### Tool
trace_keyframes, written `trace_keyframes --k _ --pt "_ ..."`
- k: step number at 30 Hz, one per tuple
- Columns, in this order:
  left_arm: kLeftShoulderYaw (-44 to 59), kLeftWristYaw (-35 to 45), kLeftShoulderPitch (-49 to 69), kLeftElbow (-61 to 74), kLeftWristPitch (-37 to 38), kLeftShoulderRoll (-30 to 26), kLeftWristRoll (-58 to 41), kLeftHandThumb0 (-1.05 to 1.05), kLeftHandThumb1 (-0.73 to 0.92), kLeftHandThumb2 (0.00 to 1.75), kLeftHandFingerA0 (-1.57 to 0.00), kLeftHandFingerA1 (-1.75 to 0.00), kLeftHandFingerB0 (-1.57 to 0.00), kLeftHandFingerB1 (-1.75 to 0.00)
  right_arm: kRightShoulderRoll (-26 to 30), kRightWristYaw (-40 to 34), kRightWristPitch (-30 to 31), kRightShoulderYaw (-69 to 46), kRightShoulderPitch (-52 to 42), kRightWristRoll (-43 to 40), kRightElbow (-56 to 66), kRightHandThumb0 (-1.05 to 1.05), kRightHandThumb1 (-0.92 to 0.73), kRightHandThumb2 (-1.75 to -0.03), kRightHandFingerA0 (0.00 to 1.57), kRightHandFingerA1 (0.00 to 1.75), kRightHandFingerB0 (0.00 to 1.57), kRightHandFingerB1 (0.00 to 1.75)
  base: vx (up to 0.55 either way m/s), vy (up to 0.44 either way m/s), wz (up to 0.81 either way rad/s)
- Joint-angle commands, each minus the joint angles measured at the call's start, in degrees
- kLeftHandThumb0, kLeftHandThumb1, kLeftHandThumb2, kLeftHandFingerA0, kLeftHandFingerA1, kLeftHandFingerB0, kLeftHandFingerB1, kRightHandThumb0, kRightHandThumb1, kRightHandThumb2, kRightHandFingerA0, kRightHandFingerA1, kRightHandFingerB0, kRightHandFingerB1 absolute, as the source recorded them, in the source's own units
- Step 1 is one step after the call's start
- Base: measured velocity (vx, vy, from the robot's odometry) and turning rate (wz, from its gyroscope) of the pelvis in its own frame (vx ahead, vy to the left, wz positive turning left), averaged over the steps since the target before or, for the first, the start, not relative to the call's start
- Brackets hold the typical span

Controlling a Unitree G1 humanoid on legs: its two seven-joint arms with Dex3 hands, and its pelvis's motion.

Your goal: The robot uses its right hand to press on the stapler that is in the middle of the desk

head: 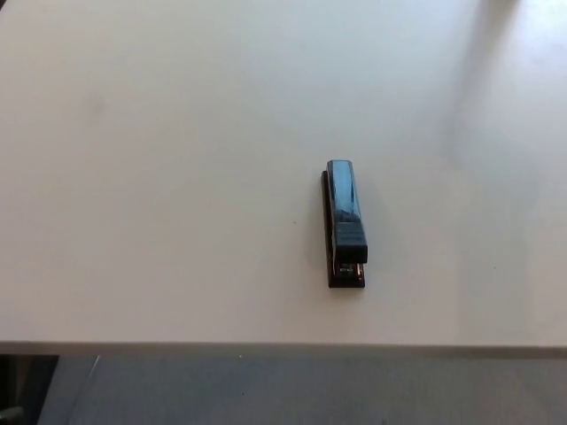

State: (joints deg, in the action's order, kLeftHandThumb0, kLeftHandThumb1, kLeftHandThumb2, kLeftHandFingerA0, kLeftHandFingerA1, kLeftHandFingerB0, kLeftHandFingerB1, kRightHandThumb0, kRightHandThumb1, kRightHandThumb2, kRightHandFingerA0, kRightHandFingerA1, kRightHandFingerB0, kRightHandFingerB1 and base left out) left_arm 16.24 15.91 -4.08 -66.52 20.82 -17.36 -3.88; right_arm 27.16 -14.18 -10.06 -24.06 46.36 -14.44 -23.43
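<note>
black stapler (345,223) lying lengthwise, mid desk (159,177), nr front edge, untouched

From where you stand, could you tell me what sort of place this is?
Probably an office or lab workstation: a black stapler lies alone on a plain pale desk, with grey floor showing beyond its near edge.
</note>
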Motion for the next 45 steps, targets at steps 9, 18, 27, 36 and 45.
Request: trace_keyframes --k 9,18,27,36,45 --pt "0.35 1.93 -0.01 -1.49 2.15 -1.9 -1.09 -0.67 0.92 0.68 -0.23 -0.33 -0.23 -0.31 -20.32 3.75 5.67 20.28 7.49 6.47 -8.33 -0.18 -0.8 -0.64 1.14 1.24 0.72 1.08 0.0 0.0 0.01" --pt "1.38 3.2 -0.18 -1.6 4.11 -1.27 -2.44 -0.61 0.91 0.67 -0.25 -0.35 -0.26 -0.33 -29.18 4.82 -2.2 22.6 8.07 8.44 -24.42 -0.15 -0.76 -0.67 1.23 1.13 0.8 1.04 0.0 0.0 0.0" --pt "0.13 3.81 -0.3 -1.72 2.4 -1.88 -2.03 -0.67 0.92 0.68 -0.21 -0.33 -0.23 -0.31 -35.52 6.25 -3.59 21.53 5.67 8.47 -33.82 -0.04 -0.7 -0.82 1.17 1.35 0.68 1.27 0.0 0.0 0.0" --pt "-0.15 2.72 -0.9 -1.63 3.1 -1.68 -1.77 -0.67 0.91 0.68 -0.24 -0.35 -0.24 -0.32 -40.09 3.28 -6.02 22.54 3.2 11.21 -38.27 -0.11 -0.79 -0.74 1.14 1.33 0.8 1.13 0.0 0.0 0.0" --pt "-0.18 3.17 -1.59 -1.76 3.26 -1.82 -1.71 -0.66 0.92 0.68 -0.23 -0.35 -0.23 -0.32 -40.7 2.07 -5.67 23.07 2.43 12.75 -42.7 -0.14 -0.81 -0.65 1.18 1.2 0.8 1.15 0.0 0.0 0.0"
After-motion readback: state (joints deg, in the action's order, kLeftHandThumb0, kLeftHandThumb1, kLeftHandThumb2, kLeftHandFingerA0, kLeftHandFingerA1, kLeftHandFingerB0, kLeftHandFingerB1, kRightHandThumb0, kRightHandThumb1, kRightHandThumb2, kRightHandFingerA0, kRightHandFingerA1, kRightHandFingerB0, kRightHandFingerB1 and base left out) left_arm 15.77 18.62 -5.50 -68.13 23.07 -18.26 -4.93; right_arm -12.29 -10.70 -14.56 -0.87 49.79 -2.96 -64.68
